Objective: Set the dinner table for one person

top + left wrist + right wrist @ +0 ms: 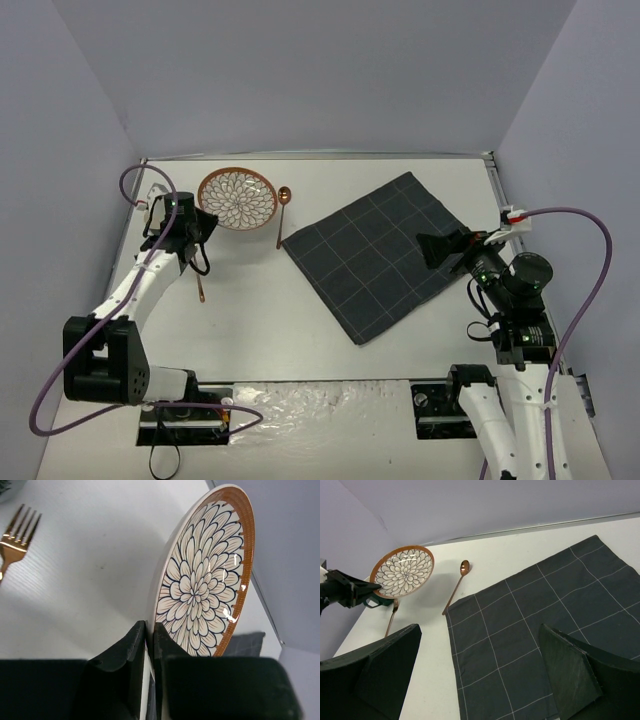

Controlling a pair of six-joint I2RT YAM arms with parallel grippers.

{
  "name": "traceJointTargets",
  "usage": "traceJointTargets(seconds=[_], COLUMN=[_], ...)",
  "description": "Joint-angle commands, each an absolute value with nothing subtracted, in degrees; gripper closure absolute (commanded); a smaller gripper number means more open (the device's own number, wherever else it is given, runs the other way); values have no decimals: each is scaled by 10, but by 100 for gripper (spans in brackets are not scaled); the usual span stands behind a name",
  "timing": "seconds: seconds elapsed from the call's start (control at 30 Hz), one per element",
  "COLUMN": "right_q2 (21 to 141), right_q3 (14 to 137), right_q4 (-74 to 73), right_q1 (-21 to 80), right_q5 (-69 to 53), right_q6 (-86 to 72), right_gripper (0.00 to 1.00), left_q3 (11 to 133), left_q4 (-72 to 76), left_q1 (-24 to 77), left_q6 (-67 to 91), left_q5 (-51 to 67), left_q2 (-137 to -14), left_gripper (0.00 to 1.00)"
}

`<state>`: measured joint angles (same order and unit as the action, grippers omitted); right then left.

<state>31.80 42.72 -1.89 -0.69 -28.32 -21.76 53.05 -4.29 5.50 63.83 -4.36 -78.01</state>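
Orange-rimmed flower plate [210, 595] pinched by its edge in the left gripper [149, 630], tilted over the white dinner table [250, 300], fork [15, 535] lying just beside that gripper, right gripper [440, 247] spread wide above the grey cloth [375, 255]

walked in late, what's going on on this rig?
The left claw is shut on the rim of the flower-patterned plate, holding it tilted up and apparently off the white table. A copper fork lies near that arm, and a copper spoon lies between the plate and the dark grey gridded cloth. The right claw is open and empty above the cloth's right side. Nothing is on the cloth yet.
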Motion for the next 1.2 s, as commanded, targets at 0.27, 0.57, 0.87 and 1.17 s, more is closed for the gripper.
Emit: traceJointTargets(seconds=[0.27, 0.57, 0.87, 1.17], right_q2=[308, 295, 291, 286], right_q3=[442, 449, 455, 453], right_q4=[3, -36, -66, -84], right_q1=[-4, -4, -4, -4], right_q5=[-295, -289, -287, -275], right_q6=[-207, -197, -184, -172], right_gripper=[0, 0, 0, 0], left_q3=[646, 760, 838, 874], left_q4=[115, 168, 209, 225], left_q1=[213, 347, 391, 403], left_q6=[613, 608, 623, 640], left_q5=[205, 195, 198, 212], left_q2=[-814, -981, -1098, -1146], left_gripper=[100, 100, 100, 100])
